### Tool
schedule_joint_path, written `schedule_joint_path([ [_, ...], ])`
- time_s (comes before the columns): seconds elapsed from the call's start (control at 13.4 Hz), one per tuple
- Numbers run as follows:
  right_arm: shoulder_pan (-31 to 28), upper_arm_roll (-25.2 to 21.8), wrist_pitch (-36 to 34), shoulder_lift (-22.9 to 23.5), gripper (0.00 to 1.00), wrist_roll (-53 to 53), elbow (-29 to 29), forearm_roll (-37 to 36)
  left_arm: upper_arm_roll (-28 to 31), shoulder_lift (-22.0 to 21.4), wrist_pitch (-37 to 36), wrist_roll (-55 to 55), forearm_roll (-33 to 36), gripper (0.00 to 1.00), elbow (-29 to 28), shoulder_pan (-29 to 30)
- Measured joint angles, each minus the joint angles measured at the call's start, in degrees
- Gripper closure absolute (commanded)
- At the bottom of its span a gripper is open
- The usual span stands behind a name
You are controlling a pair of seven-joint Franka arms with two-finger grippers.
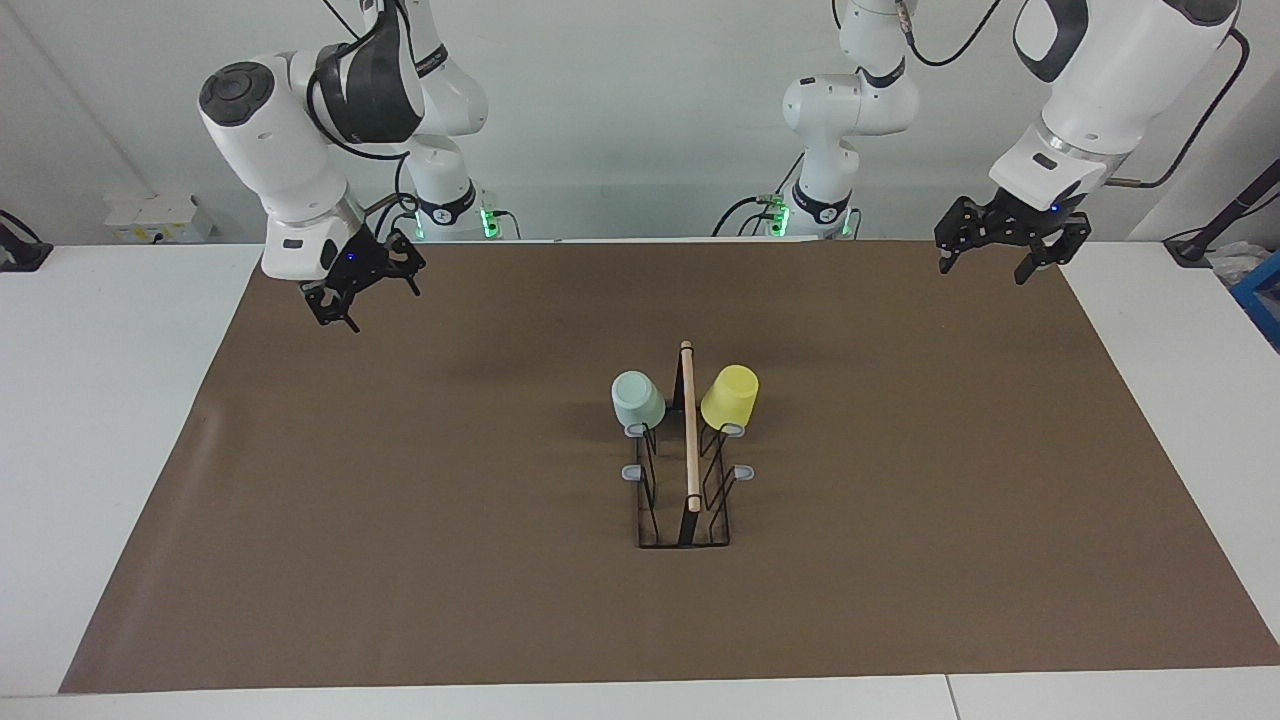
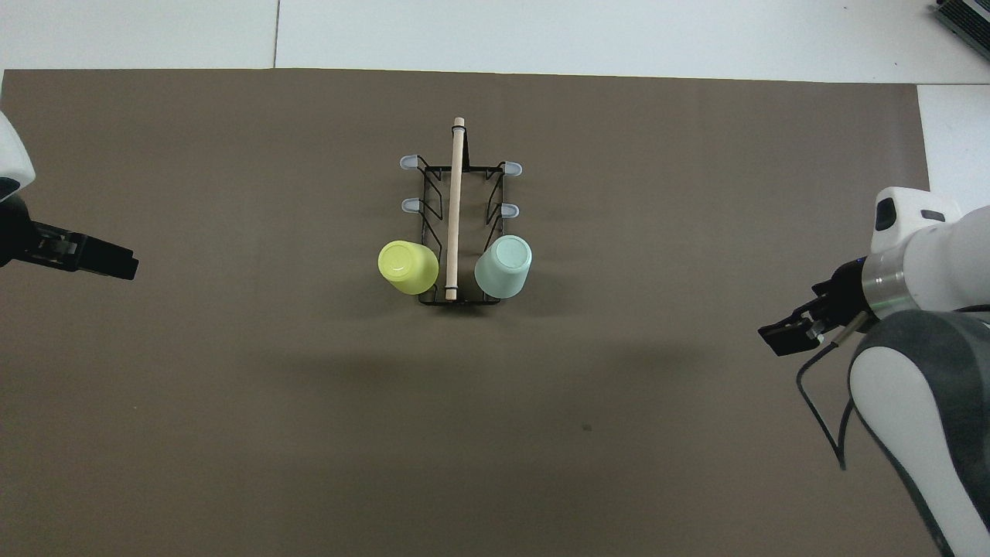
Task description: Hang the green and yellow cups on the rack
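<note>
Both cups, green (image 1: 638, 400) and yellow (image 1: 729, 396), hang on the rack (image 1: 688, 500). Left hand (image 1: 998, 254) and right hand (image 1: 358, 296) are open, holding nothing.

You've got a white table (image 1: 120, 420) with a big brown mat (image 1: 420, 500) spread over most of it, white showing round the mat's edges. Sitting on the mat, about the middle, is the black wire rack (image 1: 685, 500) with its wooden dowel (image 1: 689, 420) on top, running lengthwise away from the robots. That rack is the only thing standing on the mat itself.
</note>
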Motion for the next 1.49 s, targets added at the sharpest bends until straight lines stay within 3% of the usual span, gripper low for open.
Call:
schedule_joint_path([
  [0.22,-0.1,0.0,-0.9,-0.1,0.00,11.7,0.1,0.0,0.0,0.0,0.0,0.0,0.0,0.00,0.0,0.0],
  [0.45,-0.3,-0.1,-0.9,-0.1,0.00,16.9,1.9,0.0,0.0,0.0,0.0,0.0,0.0,0.00,0.0,0.0],
  [0.6,-0.8,-0.5,-1.6,0.5,0.00,17.3,5.4,0.0,0.0,0.0,0.0,0.0,0.0,0.00,0.0,0.0],
  [0.97,-2.5,-1.2,-10.7,3.1,0.00,22.4,18.2,0.0,0.0,0.0,0.0,0.0,0.0,0.00,0.0,0.0],
  [1.49,-3.3,-3.1,-13.4,2.2,0.00,27.8,20.1,-2.4,0.1,0.0,0.0,0.0,0.0,0.00,0.0,0.0],
])
